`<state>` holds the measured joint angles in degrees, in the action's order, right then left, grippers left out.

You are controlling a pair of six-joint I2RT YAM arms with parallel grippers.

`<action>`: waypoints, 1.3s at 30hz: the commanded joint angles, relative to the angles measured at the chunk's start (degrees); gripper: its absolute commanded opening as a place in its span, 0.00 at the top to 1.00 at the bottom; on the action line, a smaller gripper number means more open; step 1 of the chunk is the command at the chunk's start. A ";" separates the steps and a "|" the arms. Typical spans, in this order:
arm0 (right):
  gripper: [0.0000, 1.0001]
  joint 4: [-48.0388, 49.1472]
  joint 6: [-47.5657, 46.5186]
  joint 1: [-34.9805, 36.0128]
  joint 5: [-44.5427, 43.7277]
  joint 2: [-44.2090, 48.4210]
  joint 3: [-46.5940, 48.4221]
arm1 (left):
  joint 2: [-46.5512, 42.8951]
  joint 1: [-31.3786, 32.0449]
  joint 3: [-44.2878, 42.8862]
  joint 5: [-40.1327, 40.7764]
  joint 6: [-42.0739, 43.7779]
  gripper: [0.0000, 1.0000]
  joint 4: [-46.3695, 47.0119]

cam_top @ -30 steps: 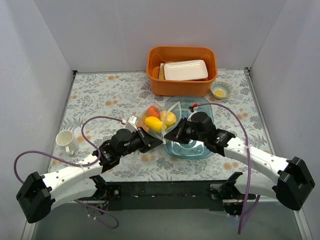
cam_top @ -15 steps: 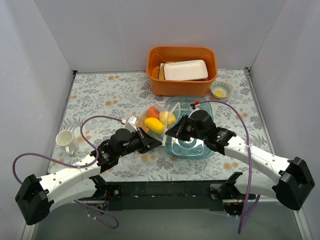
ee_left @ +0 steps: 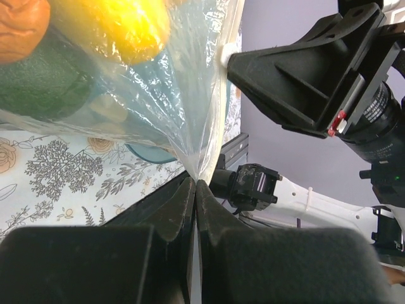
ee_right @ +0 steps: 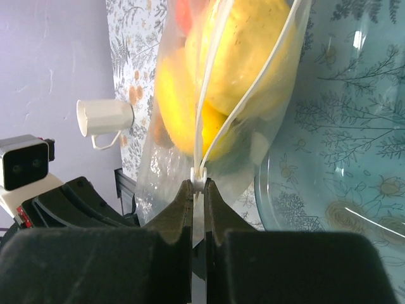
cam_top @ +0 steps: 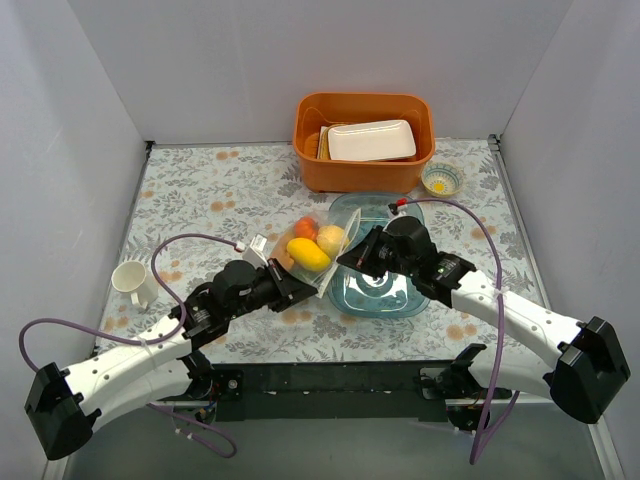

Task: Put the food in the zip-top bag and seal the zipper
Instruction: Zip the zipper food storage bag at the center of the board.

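The clear zip-top bag (cam_top: 318, 250) is held up between both grippers, with yellow, orange and green food (cam_top: 309, 254) inside it. My left gripper (cam_top: 300, 290) is shut on the bag's lower corner (ee_left: 197, 166). My right gripper (cam_top: 350, 262) is shut on the white slider of the zipper (ee_right: 200, 178). The zipper's two white strips (ee_right: 212, 101) run up from the slider and stand apart above it. Yellow food (ee_right: 234, 57) fills the bag in the right wrist view; yellow, orange and green pieces (ee_left: 120, 25) show in the left wrist view.
The clear blue dish (cam_top: 383, 290) lies under my right gripper. An orange bin (cam_top: 363, 172) with a white tray (cam_top: 372, 140) stands at the back. A small bowl (cam_top: 441, 179) is beside it. A white mug (cam_top: 131, 282) stands at the left.
Both grippers have moved a little apart with the bag. The bag still hangs over the left edge of the blue dish. Both grips are unchanged.
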<state>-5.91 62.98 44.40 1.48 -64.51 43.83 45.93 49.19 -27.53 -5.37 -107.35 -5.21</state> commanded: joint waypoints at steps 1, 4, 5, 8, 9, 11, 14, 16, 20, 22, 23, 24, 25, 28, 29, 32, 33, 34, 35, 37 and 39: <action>0.99 2.13 -1.37 -2.39 -3.85 1.58 2.13 | -2.69 0.47 -2.44 1.06 1.00 1.00 -4.80; 0.99 2.57 -1.46 -3.18 -3.06 1.49 2.04 | -3.04 0.47 -2.79 1.76 1.18 1.00 -5.77; 0.99 2.57 -1.46 -3.44 -2.97 1.41 1.96 | -3.04 0.47 -2.88 1.85 1.35 1.00 -6.21; 0.99 3.01 -1.46 -4.14 -2.18 1.41 1.69 | -3.39 0.47 -3.32 2.38 1.62 1.00 -7.35; 0.99 3.19 -1.46 -4.32 -1.92 1.32 1.52 | -3.57 0.47 -3.32 2.55 1.62 1.00 -7.44; 0.99 4.06 -1.37 -4.85 -1.91 1.23 1.17 | -3.74 0.38 -3.49 2.64 1.62 1.00 -7.88; 0.99 4.42 -1.37 -5.46 -0.07 0.97 0.99 | -3.83 0.47 -3.76 2.55 1.79 1.00 -8.67; 0.99 4.59 -1.37 -5.73 0.11 0.97 0.99 | -4.10 0.47 -4.02 2.20 2.32 1.00 -9.02; 0.99 5.30 -1.37 -6.61 0.98 0.09 0.99 | -3.66 0.47 -5.16 0.63 4.43 1.00 -9.82; 0.99 6.95 -0.84 -6.87 2.04 -0.26 0.82 | -3.31 0.38 -5.78 0.01 5.74 1.00 -10.25; 0.99 7.58 -0.76 -6.96 2.39 -0.26 0.55 | -3.39 0.38 -6.04 -0.08 6.01 1.00 -10.52; 0.99 8.54 -0.41 -7.13 3.17 -0.44 0.20 | -3.48 0.47 -6.13 -0.17 6.27 1.00 -10.87; 0.99 8.72 -0.32 -7.40 3.36 -0.61 0.20 | -3.74 0.38 -6.48 -0.17 6.80 1.00 -11.65; 0.99 9.16 -0.23 -7.75 3.89 -0.88 0.11 | -4.88 0.47 -6.84 0.35 7.24 1.00 -13.15; 0.99 9.34 -0.31 -7.84 3.89 -0.97 0.11 | -5.06 0.47 -7.01 0.36 7.50 1.00 -13.50; 0.99 9.87 -0.31 -8.28 4.24 -1.23 0.02 | -5.33 0.47 -7.54 0.53 7.68 1.00 -15.00; 0.99 9.95 -0.23 -8.37 4.24 -1.23 0.02 | -5.33 0.47 -7.63 0.53 7.77 1.00 -15.26; 0.99 10.04 -0.31 -8.45 4.24 -1.41 0.02 | -5.50 0.38 -7.54 0.62 7.77 1.00 -15.70; 0.99 10.22 -0.31 -8.63 4.24 -1.41 0.02 | -5.68 0.47 -7.45 0.88 7.77 1.00 -15.88; 0.99 10.48 -0.31 -8.80 4.33 -1.67 0.11 | -5.77 0.47 -7.63 1.06 7.86 1.00 -16.67; 0.99 10.48 -0.66 -8.98 4.41 -1.93 0.64 | -5.94 0.47 -7.89 1.23 7.95 1.00 -17.20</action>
<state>0.43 62.96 36.97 8.38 -66.06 43.66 41.50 49.36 -33.17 -3.81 -100.77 -18.41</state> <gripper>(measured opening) 0.090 0.009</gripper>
